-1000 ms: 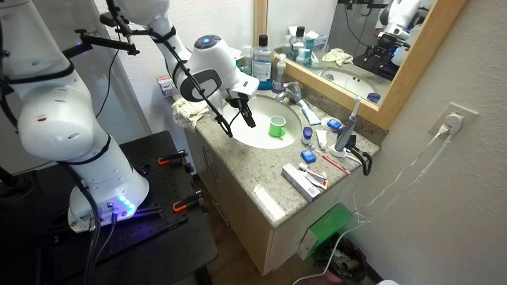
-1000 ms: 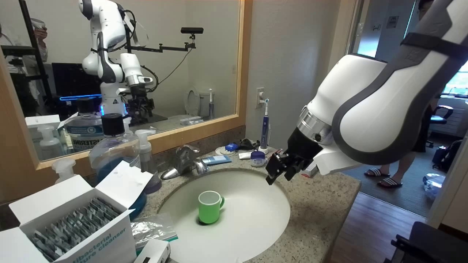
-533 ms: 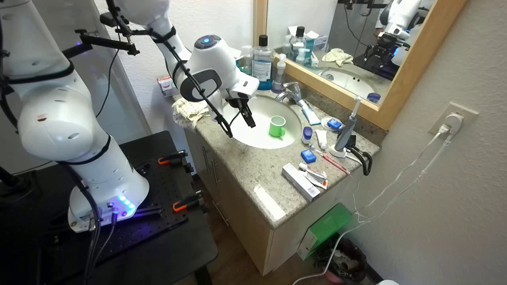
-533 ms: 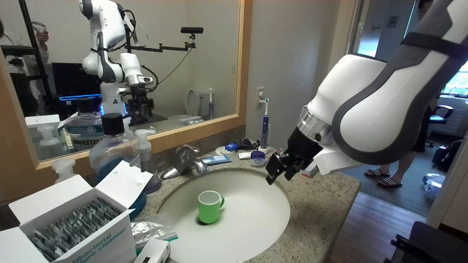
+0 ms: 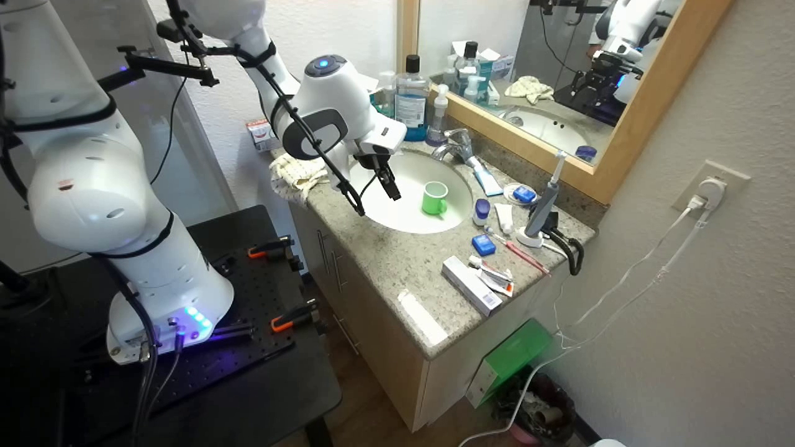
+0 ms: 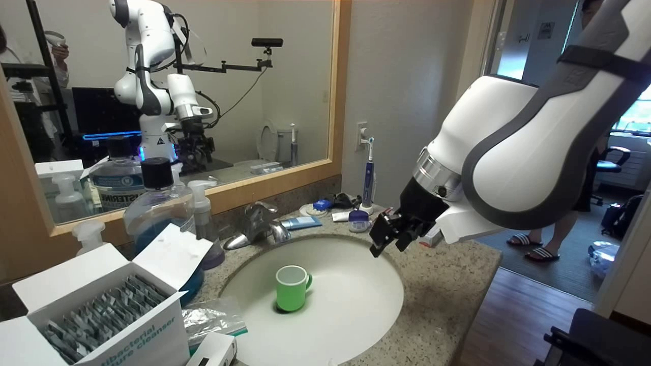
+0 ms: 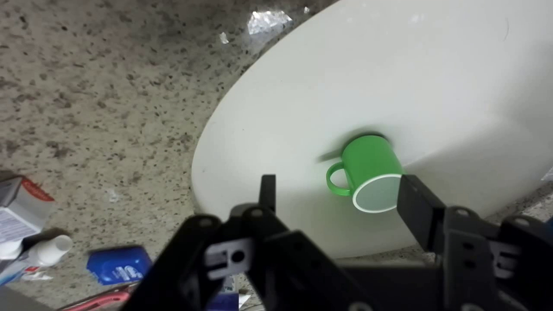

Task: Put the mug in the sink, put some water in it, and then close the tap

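One smooth green mug [image 6: 291, 296] sits in the glossy white oval sink [image 6: 351, 290]; above the sink, the black claw [image 7: 336, 190] hangs spread; speckled stone bench [image 6: 447, 284] and chrome tap [image 6: 259, 223] border the sink.

In the wrist view, the body of the gripper [image 7: 338, 190] is cut off by the lower edge and blurred near the lens; a sliver of the rim of the mug [image 7: 370, 157] is covered by a fingertip [image 7: 418, 205]. Whether the mug is dry or filled cannot be told. The lettering on a blue pack [image 7: 119, 264] cannot be read. In an exterior view, the sink [image 6: 351, 325] is cropped by the lower edge. A bottle [image 6: 161, 208] is partly hidden by a carton [image 6: 163, 345] whose printed words are truncated, and the torso of a person [image 6: 559, 229] is masked by the arm [image 6: 529, 173].
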